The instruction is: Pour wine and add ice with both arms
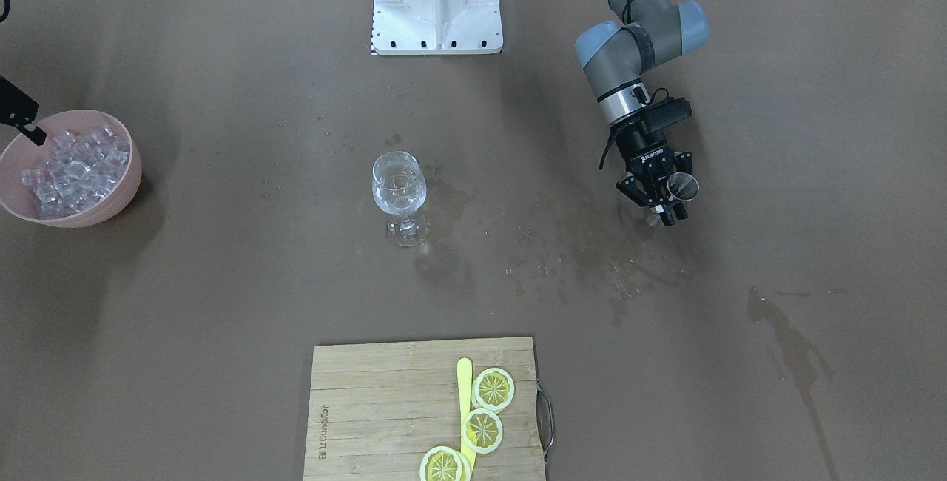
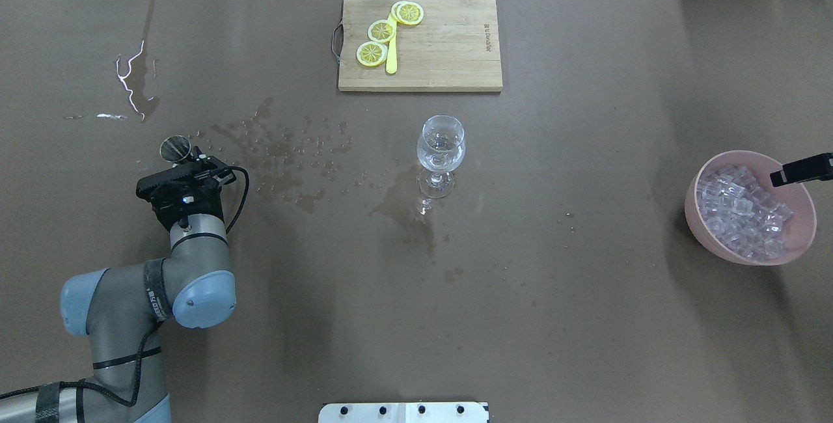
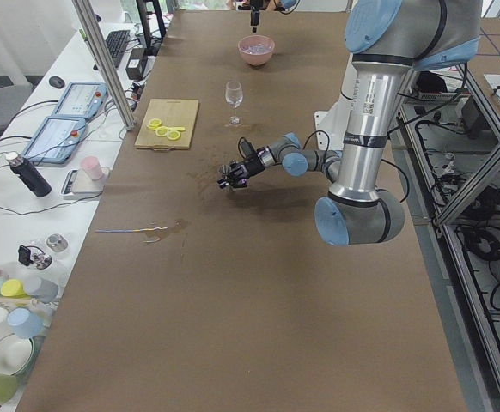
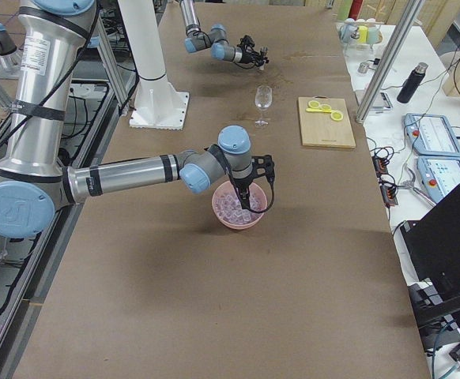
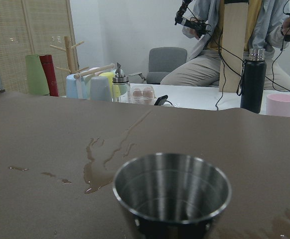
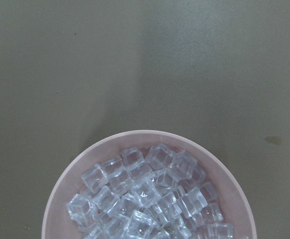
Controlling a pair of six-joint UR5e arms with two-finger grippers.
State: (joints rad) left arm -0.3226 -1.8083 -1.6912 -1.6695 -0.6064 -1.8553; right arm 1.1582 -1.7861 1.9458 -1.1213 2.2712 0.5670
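Right gripper (image 2: 776, 179) over ice (image 2: 738, 215), left gripper (image 1: 668, 206) holding metal cup (image 1: 682, 186)
We see the ice heaped in the pink bowl (image 2: 805, 215), just below the right gripper, so that arm is nearer; its jaws are spread. Overhead, the wine glass (image 2: 441, 146), seemingly holding a little wine (image 1: 399, 200), stands at 9 o'clock from the bowl, well apart. Left jaws pinch the upright cup.

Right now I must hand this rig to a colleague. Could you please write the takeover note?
Left gripper: shut on the metal cup, which looks empty.
Right gripper: over the pink bowl of ice; open.
Wine glass: mid-table, seems to hold a little clear liquid, no ice in it.
Done: pouring, apparently. Left: ice into the glass.
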